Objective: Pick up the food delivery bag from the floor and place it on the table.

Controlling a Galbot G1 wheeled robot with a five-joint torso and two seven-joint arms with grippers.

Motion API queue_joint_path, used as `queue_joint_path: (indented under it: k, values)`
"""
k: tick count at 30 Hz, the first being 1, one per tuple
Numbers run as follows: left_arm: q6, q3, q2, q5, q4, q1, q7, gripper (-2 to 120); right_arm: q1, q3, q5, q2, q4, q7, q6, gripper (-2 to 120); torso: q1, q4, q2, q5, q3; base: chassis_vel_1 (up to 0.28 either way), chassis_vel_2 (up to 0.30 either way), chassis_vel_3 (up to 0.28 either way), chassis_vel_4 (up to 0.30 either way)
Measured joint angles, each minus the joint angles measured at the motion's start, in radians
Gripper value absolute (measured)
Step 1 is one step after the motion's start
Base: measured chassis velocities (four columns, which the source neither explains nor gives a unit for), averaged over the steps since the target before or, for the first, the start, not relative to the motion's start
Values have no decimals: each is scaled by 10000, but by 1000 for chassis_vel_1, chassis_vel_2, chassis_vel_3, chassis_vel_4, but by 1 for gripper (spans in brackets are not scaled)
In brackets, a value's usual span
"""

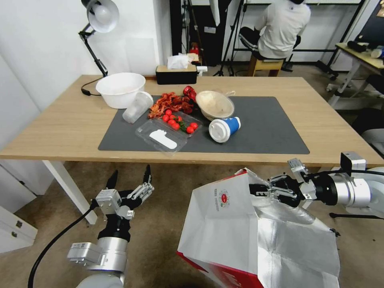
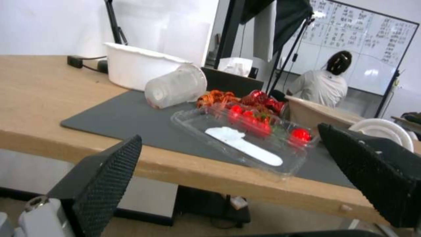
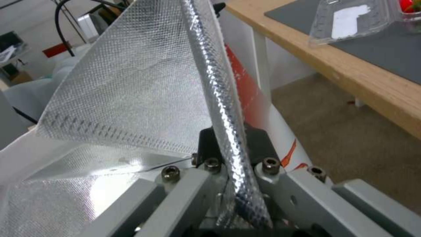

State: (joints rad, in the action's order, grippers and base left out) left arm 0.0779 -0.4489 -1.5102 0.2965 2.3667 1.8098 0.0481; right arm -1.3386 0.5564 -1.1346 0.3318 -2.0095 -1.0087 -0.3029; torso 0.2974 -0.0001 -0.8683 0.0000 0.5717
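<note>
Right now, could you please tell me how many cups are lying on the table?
2. A clear plastic cup lies on its side beside the white bowl; a blue cup with a white lid lies tipped on the grey mat. Others may be hidden.

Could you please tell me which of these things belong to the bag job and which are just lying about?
Job: food delivery bag, its rim clamped by the right gripper; table; open left gripper.
Lying about: white bowl, blue cup, tomato tray, tissue box.
</note>
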Motion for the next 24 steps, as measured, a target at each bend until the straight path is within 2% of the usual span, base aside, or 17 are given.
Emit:
queue_joint_path:
  k: [24]
  values:
    - [2,59,-12,-6,-8,26,46,100,-88,48,25,0,-21,-64,-1,0,481,0,-1120,0,639,0,0,0,0]
